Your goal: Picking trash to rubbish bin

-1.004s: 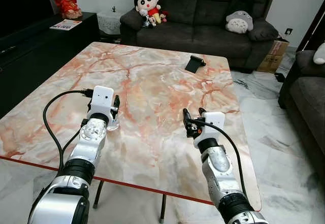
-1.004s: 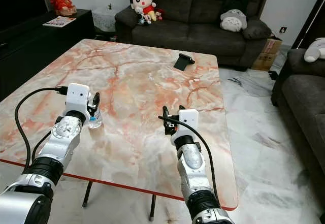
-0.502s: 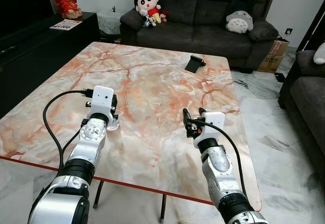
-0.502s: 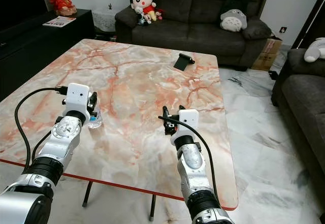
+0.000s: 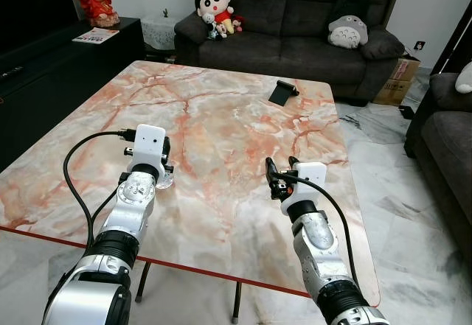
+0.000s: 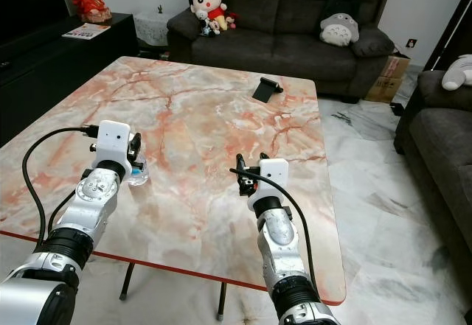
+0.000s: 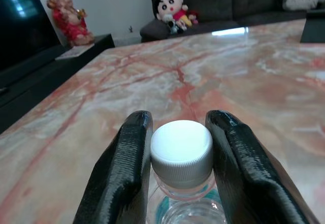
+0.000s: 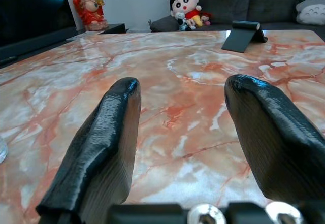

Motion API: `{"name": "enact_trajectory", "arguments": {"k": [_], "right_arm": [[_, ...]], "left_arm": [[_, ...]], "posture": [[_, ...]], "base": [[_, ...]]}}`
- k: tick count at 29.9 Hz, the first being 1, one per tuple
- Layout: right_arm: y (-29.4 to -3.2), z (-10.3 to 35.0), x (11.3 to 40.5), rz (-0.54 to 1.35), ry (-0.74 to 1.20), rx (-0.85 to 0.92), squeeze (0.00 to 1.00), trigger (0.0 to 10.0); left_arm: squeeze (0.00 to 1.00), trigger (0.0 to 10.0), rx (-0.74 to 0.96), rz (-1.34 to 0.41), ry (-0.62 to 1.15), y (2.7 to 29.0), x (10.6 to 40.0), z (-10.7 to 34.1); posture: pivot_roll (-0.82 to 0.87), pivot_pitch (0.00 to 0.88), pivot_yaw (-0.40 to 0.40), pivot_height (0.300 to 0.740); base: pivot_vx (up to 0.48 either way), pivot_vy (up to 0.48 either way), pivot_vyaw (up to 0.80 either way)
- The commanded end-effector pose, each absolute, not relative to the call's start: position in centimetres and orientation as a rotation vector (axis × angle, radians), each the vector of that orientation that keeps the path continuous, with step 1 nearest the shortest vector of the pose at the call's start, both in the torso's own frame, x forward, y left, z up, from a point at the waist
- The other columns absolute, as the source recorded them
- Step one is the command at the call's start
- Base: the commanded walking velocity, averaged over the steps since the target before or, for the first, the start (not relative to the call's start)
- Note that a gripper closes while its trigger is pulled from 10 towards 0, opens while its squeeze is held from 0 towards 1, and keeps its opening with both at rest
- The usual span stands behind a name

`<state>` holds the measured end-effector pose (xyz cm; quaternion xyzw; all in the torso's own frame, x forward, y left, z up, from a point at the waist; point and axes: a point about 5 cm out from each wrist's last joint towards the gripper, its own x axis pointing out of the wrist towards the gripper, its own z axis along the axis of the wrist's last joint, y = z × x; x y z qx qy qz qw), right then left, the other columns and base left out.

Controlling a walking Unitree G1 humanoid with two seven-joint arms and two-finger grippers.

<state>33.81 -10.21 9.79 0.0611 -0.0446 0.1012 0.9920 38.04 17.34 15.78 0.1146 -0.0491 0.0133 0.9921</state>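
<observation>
A small clear plastic bottle (image 5: 163,181) with a white cap (image 7: 181,147) stands upright on the marble table (image 5: 221,111) near its left front. My left gripper (image 5: 165,169) is shut on the bottle, and in the left wrist view its two black fingers (image 7: 124,168) press the cap from both sides. My right gripper (image 5: 280,167) hovers just above the table at the front right, open, with nothing between its fingers (image 8: 109,127). No rubbish bin can be made out.
A black phone stand (image 5: 282,91) sits at the table's far right. A dark sofa (image 5: 295,34) with plush toys stands behind the table, a black TV cabinet (image 5: 51,67) to the left, and a second sofa (image 5: 446,133) to the right across the tiled floor.
The left gripper's fingers have drawn in around the bottle's cap. The right arm has stayed still.
</observation>
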Motion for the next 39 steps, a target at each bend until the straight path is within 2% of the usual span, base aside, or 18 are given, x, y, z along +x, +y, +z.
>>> {"name": "enact_trajectory", "arguments": {"k": [1,17,39], "right_arm": [[-10.3,10.0,34.0,0.202,-0.093,0.12,0.0,10.0],[-10.4,10.4,34.1,0.19,-0.114,0.135,0.0,10.0],[-10.5,10.5,34.1,0.188,-0.119,0.144,0.0,10.0]], "left_arm": [[0.0,10.0,0.2,0.045,-0.173,16.9,38.0,17.0],[0.0,10.0,0.148,0.002,-0.296,15.1,37.0,17.7],[0.0,10.0,0.163,0.014,-0.315,15.6,37.1,18.2]], "posture": [[0.15,0.0,-0.053,0.74],[0.15,0.0,-0.055,0.74],[0.15,0.0,-0.055,0.74]], "base": [[0.0,0.0,0.0],[0.0,0.0,0.0],[-0.251,0.0,0.0]]}}
